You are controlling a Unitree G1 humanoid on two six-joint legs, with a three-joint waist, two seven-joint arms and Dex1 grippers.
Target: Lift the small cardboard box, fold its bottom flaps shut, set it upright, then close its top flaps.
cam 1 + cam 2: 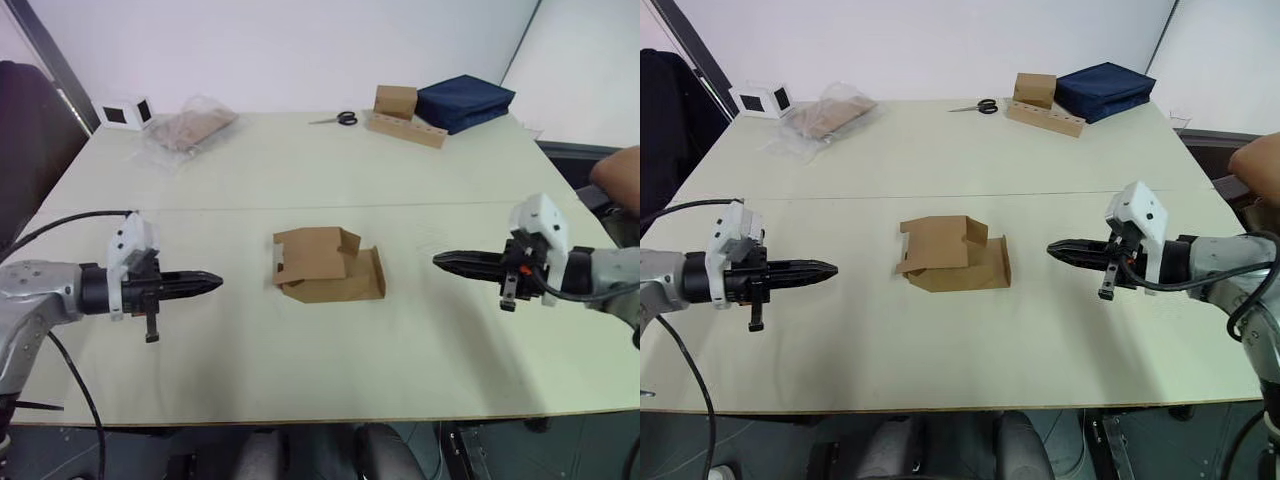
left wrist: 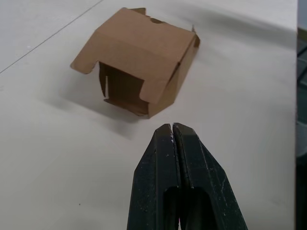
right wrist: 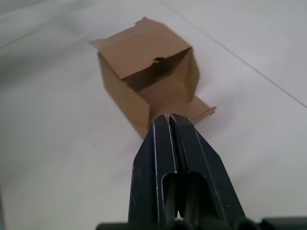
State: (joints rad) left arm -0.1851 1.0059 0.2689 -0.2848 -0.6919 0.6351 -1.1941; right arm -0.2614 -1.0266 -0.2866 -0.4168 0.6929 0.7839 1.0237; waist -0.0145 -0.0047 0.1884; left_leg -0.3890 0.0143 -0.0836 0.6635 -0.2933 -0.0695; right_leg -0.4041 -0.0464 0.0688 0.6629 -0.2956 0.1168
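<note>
The pale tabletop (image 1: 300, 380) is being occupied at its middle by the small cardboard box (image 1: 325, 265), which is lying on its side with flaps hanging loose at both ends. It is being flanked by the left tool (image 1: 212, 282) and the right tool (image 1: 440, 260), each held low, pointed inward at the box and well apart from it; in the wrist views both pairs of black fingers are being pressed together, so both tools are closed and nothing is being gripped. The lift is judged not yet begun. For it to go well, both tools are probably best opened first, then brought in level from either side so that solid walls, not the loose flaps, are being pinched, since the thin card looks easily crushed or skidded away. Counted, one task box and two tools are being shown. Along the far edge, one dark blue bag (image 1: 463, 103), one clear plastic bag (image 1: 185, 125), one holed cardboard strip (image 1: 405, 129) carrying one smaller brown cube (image 1: 395, 100), one white cube (image 1: 125, 112) and one pair of scissors (image 1: 337, 119) are being left aside.
</note>
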